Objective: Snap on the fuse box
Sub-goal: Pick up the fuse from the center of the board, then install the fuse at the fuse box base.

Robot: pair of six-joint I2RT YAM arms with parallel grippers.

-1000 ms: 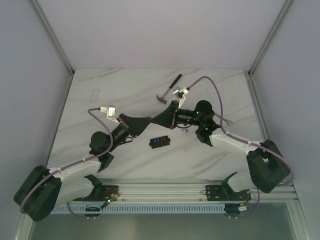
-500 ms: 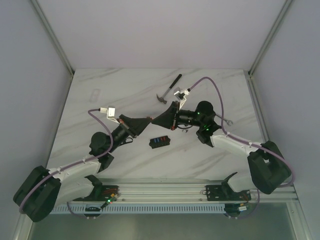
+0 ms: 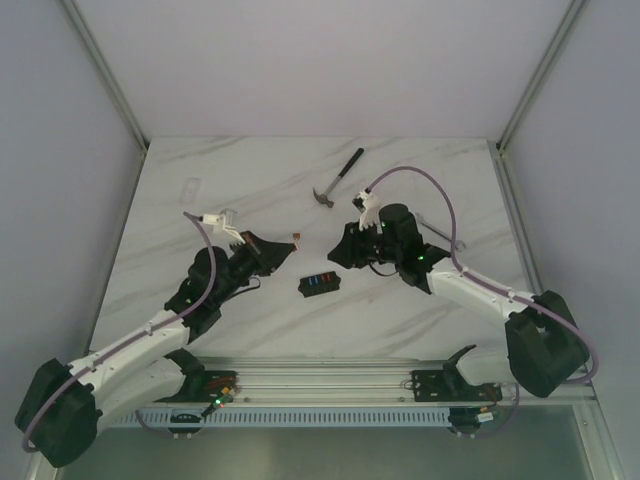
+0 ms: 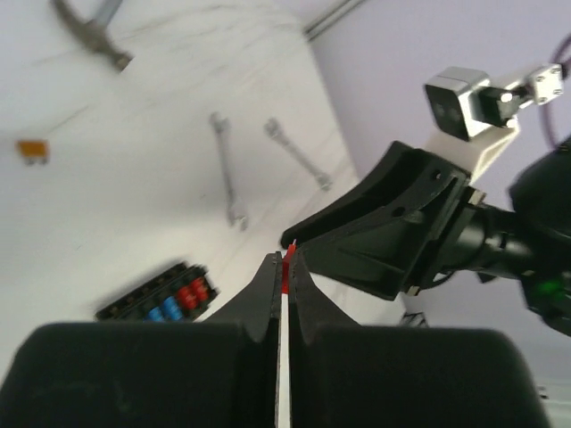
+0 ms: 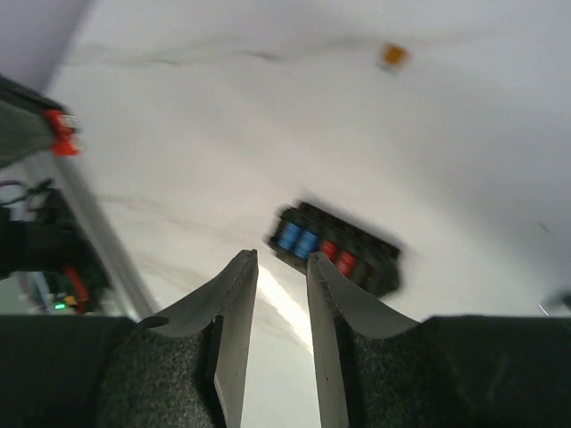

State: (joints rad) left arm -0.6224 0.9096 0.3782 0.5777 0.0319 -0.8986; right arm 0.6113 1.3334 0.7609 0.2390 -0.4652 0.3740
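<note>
Near the middle of the table (image 3: 200,330), on its near half, lies the fuse box (image 3: 320,285), flat and slightly skewed, with blue and red fuses showing in a row on top. It sits just nearer than the tips of both arms and between them.

The left gripper (image 3: 292,244) is pinched on a tiny red fuse (image 4: 288,256), held at the very fingertips. The right gripper (image 5: 281,260) hangs above the box with a narrow gap between its jaws and nothing in it.

The box looks like light, rigid moulded plastic with smooth sides, so it should skid on the marble if pushed from 1 side only. I would take it across its 2 long walls, low down and clear of the fuse row, or pin it flat while pressing straight down. The fuse is small and slick, so a tilted grip could let it twist.

A loose orange fuse (image 5: 393,56), a hammer (image 3: 337,178) and 2 wrenches (image 4: 227,174) lie farther off.

No brand, label or rating can be read. The wrist views are blurred and the top view is too small.
</note>
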